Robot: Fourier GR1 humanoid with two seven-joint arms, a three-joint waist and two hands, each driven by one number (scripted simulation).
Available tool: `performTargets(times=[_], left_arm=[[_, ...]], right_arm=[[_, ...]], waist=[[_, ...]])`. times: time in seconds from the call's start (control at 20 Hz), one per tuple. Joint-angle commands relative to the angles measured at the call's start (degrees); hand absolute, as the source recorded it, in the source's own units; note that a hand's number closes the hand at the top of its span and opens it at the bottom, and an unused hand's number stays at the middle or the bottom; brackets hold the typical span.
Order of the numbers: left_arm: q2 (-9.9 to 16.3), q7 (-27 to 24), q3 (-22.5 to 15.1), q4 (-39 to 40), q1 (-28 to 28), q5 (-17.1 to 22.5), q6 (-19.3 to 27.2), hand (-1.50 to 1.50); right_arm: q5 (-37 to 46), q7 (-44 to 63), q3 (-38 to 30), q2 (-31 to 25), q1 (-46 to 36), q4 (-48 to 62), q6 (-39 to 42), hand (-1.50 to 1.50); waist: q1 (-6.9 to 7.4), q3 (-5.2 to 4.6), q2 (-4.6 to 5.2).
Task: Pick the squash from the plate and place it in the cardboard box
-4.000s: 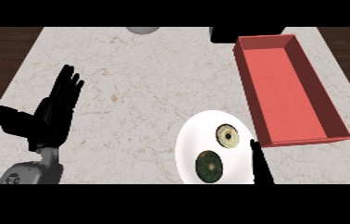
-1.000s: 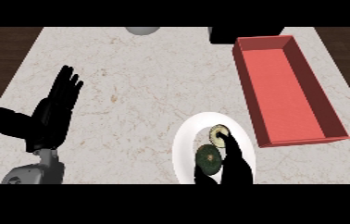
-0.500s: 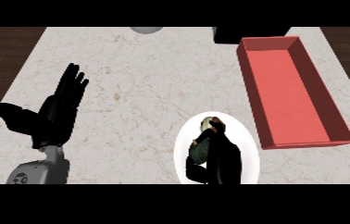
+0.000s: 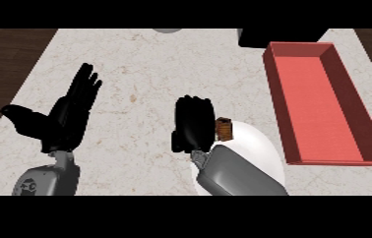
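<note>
One view serves here, the head view looking steeply down on the pale marbled desk. At about six o'clock the robot's right hand sits over the upper-left rim of the round white plate, fingers curled downward and clenched on something. Only a small brown, stem-like tip shows at its right side, which I take to be the squash; the rest is hidden under the fingers and the grey forearm. So the squash appears to be in the right hand, at the plate's ten o'clock edge, and I cannot tell whether it is off the plate.

The long red, open-topped cardboard box lies at three o'clock, well apart from the hand, with its near left wall between the hand and the box floor. The left hand rests at nine o'clock, fingers straight and up, holding nothing.

Risks from here, as I judge them:
- The hold looks to be near one end of the squash, so it could pivot or slip during the sideways carry.
- A low carry could knock the squash against the box's left wall.
- Dragging instead of lifting could shove the plate.
- Releasing too near the wall could leave the squash perched on the rim.
</note>
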Motion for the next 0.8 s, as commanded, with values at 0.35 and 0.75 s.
performTargets(times=[0.35,0.75], left_arm=[[-1.73,-1.84,-1.22,1.02,1.25,-1.81,1.23,0.0],[0.33,-2.32,1.69,1.62,2.14,-0.74,0.44,0.0]], right_arm=[[-6.65,16.14,-0.24,0.09,-24.24,2.11,-7.03,1.5],[3.75,20.32,-10.67,0.07,-29.04,5.81,-6.87,1.5]], waist=[[-1.75,0.01,-0.7],[-4.05,0.03,-0.85]])
